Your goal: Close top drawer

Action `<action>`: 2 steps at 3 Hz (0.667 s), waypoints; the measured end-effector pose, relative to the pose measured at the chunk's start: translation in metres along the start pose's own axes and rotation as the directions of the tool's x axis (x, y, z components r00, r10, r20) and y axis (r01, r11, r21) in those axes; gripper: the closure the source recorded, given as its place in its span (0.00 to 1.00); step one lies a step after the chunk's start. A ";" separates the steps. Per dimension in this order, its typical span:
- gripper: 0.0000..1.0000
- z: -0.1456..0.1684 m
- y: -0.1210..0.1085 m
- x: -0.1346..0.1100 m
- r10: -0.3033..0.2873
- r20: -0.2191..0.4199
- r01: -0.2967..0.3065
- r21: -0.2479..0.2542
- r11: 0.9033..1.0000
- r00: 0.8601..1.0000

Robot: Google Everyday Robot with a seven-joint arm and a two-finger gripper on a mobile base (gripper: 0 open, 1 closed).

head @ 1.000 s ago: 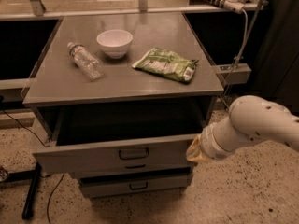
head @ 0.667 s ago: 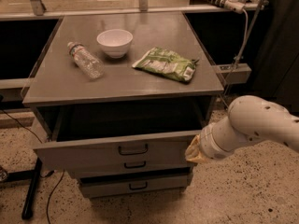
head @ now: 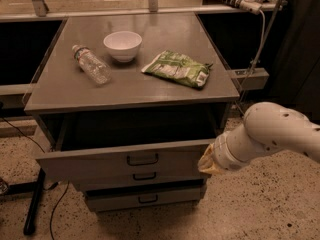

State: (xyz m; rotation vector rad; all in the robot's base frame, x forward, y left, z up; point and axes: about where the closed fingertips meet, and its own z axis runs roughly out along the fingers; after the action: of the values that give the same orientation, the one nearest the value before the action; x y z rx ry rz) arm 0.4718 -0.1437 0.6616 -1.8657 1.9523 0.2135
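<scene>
I see the top drawer [head: 90, 165] pulled well out of the cabinet [head: 130, 91]; its wide grey front juts past the two shorter drawers [head: 170, 196] beneath, and its dark inside gapes under the cabinet's top edge; speckled floor [head: 260, 209] spreads in front of the cabinet, to the right. My gripper [head: 207, 165] sits at the right-hand corner of the drawer's front; whether it is open or closed I cannot tell. The small black handle [head: 142, 159] is mid-front; a bowl [head: 122, 45], a bottle [head: 91, 64] and a green packet [head: 177, 69] rest on the cabinet's top.
</scene>
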 end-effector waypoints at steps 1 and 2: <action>0.12 0.000 0.000 0.000 0.000 0.000 0.000 0.000 1.000 1.000; 0.00 0.000 0.000 0.000 0.000 0.000 0.000 0.000 1.000 1.000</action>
State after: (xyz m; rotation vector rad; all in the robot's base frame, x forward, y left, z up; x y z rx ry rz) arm 0.4718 -0.1436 0.6616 -1.8657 1.9522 0.2135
